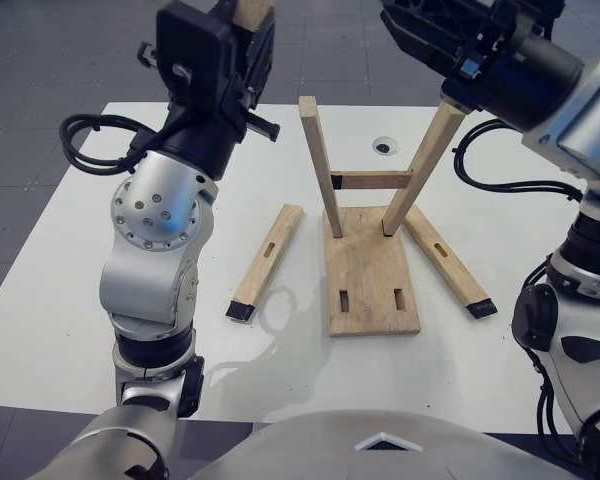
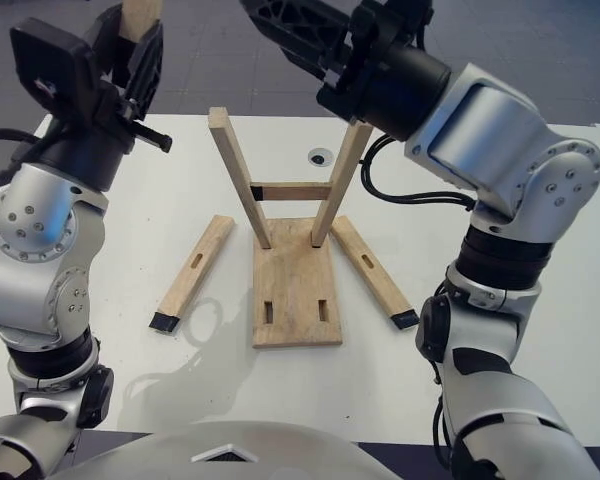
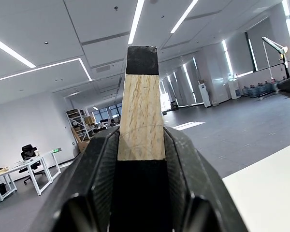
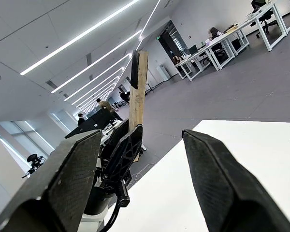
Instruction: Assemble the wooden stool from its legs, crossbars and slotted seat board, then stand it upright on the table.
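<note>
The left pincer [image 3: 141,150] is clenched on a pale wooden crossbar with a black cap [image 3: 141,96]. It grips the crossbar near its capped end and holds it high in the air, above and to the left of the seat board, with the cap pointing up and away from the wrist. The right pincer [image 4: 144,157] is released: its two black fingers [image 4: 72,183] are spread wide with nothing between them. It is raised above the far right of the seat board.

The light wooden slotted seat board [image 1: 370,270] lies flat in the middle of the white surface [image 1: 100,300]. Two bare rectangular slots [image 1: 344,300] show near its front edge. Two wooden legs stand in its far end, leaning apart in a V: the left upright leg [image 1: 320,165] and the right upright leg [image 1: 420,165], whose top ends just under the right arm's wrist. A short wooden crossbar [image 1: 372,180] joins them partway up.

A loose black-tipped slotted leg [image 1: 267,260] lies flat just left of the seat board. Another black-tipped slotted leg [image 1: 448,262] lies flat along its right side, angled outward. A small round hole [image 1: 383,146] sits in the surface beyond the seat board.
</note>
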Available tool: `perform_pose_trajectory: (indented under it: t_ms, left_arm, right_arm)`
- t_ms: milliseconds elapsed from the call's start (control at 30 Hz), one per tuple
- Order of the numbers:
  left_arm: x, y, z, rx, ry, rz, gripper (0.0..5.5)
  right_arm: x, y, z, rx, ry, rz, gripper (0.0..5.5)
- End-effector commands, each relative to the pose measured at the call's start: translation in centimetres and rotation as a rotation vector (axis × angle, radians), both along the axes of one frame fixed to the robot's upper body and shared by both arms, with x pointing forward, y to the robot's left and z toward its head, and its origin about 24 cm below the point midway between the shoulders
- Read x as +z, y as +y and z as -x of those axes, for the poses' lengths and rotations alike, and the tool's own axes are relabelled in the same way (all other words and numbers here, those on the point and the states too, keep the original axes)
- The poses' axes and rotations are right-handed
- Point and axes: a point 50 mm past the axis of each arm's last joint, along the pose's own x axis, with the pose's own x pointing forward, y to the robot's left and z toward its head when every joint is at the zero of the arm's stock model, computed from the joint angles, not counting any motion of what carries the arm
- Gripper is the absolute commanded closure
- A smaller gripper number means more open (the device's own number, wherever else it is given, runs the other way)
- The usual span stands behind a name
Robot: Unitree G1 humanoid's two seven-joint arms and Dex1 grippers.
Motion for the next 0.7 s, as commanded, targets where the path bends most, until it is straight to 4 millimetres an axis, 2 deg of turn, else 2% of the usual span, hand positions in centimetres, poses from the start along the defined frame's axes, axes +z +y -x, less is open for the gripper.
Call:
perform_pose_trajectory:
  t_ms: [33, 167, 367, 533, 700]
  left_arm:
    - [1.1, -2.2, 0.6, -0.140, -0.003, -0.002, 4.20]
    - [0.9, -3.6, 1.1, -0.206, 0.024, 0.000, 4.20]
    - [0.1, -4.1, 1.2, -0.221, 0.059, -0.006, 4.20]
    - [-0.3, -4.1, 1.0, -0.215, 0.083, 0.009, 4.20]
    - [-0.4, -3.9, 0.8, -0.196, 0.087, 0.014, 4.20]
  right_arm:
    - [1.0, 0.4, -0.7, -0.008, -0.038, 0.007, 2.46]
    - [1.5, 0.8, -1.3, 0.008, -0.065, 0.000, 2.46]
    - [2.8, 1.2, -2.1, 0.030, -0.109, -0.026, 2.46]
    - [3.1, 1.4, -2.7, 0.059, -0.080, -0.089, 3.29]
    - [3.2, 1.4, -2.8, 0.066, -0.060, -0.122, 4.39]
